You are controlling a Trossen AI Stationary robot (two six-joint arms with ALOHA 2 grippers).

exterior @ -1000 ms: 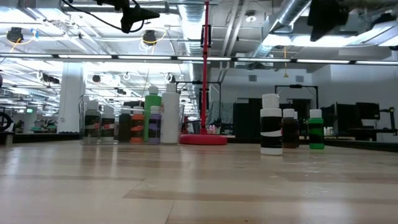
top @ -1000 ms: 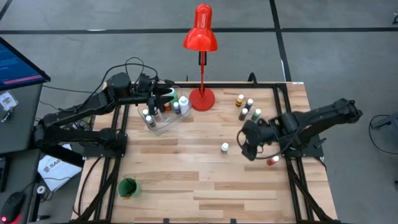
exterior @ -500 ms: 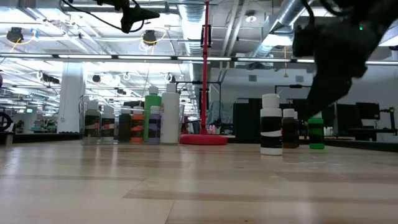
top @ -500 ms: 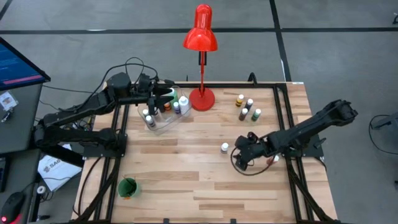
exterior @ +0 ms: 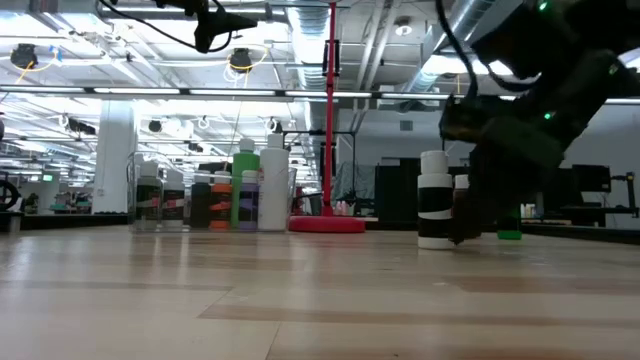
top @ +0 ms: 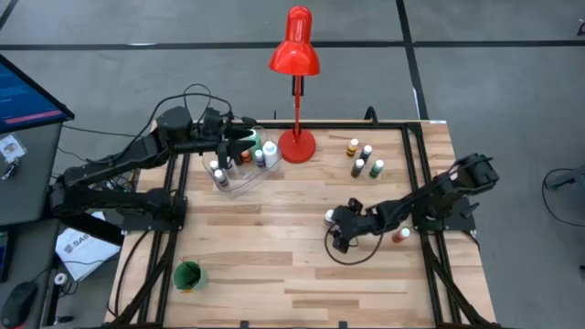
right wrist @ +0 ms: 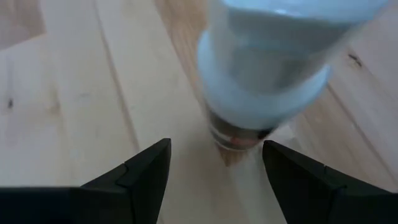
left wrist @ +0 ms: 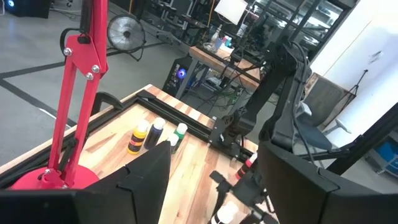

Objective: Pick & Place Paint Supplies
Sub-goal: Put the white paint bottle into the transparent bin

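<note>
We see the right gripper (top: 339, 234) low over the wooden table (top: 274, 274), its fingers spread wide with nothing between them. Just ahead of its fingertips stands a white-capped bottle (top: 330, 217) with a dark band, upright and alone on the boards; in the right wrist view that bottle (right wrist: 267, 68) fills the space just beyond the two dark fingers (right wrist: 140, 177), close but not between them. In the low view the gripper (exterior: 475, 215) hangs just beside the bottle (exterior: 434, 198) and hides part of the bottles behind it.

Behind the right gripper, near the table's edge, a red bottle (top: 401, 236) lies or stands beside the arm; we cannot tell which. Farther off, past the white-capped bottle, a group of four small bottles (top: 363, 160) stands together, one orange, one green, the others dark.

The left gripper (top: 245, 144) hovers well apart, above a clear container (top: 239, 178) that holds several bottles, among them a green one and a tall white one. Its fingers (left wrist: 146, 180) stand apart and hold nothing. Just beside that container sits the round base of the red desk lamp (top: 296, 144).

Far from both grippers, near the table's front corner on the left arm's side, a green cup (top: 188, 274) stands by itself.
</note>
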